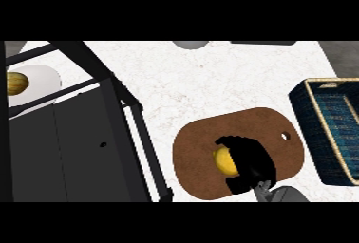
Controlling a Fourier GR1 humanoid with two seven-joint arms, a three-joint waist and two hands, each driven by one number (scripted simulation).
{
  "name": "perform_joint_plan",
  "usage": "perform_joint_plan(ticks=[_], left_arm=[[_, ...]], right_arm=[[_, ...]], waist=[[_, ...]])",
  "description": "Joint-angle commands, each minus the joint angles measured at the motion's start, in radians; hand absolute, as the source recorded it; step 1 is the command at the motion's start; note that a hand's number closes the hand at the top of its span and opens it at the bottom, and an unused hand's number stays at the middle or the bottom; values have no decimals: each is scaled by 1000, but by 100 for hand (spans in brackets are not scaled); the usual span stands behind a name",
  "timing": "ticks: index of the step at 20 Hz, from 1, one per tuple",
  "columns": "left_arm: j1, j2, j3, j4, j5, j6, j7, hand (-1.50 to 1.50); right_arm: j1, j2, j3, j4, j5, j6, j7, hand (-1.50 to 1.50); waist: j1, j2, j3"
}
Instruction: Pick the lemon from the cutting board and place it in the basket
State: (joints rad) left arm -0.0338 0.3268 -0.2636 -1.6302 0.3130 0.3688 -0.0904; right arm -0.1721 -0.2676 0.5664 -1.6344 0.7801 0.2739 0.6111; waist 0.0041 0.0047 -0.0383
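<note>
While the right hand (pixel 249 163) curls over the lemon (pixel 224 161) on the cutting board (pixel 210 137), fingers and thumb wrapped around it, the sensible move is to lift straight up before travelling right. Farther off, the basket (pixel 312 114) calls for clearing its near wall, then lowering inside.

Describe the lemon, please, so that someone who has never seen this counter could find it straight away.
Start at the white marble counter and find the brown oval cutting board beside the blue basket. On the board, the right hand curls round the lemon. It is the only bright yellow, round thing on the board.
</note>
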Motion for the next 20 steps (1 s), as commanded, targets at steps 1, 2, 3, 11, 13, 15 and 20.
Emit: perform_joint_plan(ticks=[1,2,3,11,13,15,20], left_arm=[[-14,-21,8,25,-5,-8,-20,0],[-6,31,22,-55,1,-4,37,0],[-26,-19,6,23,-20,7,-1,0],[-7,0,4,8,-24,4,-7,0],[-25,-33,2,65,-32,6,-39,0],[-15,-3,-6,-4,-20,12,-7,0],[9,-6,10,-20,-12,13,-38,0]], right_arm=[[-25,-45,27,70,31,11,-104,150],[-36,-8,68,74,67,19,-57,150],[-34,-53,16,67,27,25,-122,150],[-43,-2,87,127,137,-46,-145,150],[-65,11,71,66,120,-1,-120,150],[-117,51,-179,246,103,-97,78,150],[-174,33,-488,351,101,-224,386,150]], waist=[[1,-2,38],[10,-5,39],[-2,-3,38],[1,-4,38],[-7,-4,38],[5,6,39],[-18,34,39]])
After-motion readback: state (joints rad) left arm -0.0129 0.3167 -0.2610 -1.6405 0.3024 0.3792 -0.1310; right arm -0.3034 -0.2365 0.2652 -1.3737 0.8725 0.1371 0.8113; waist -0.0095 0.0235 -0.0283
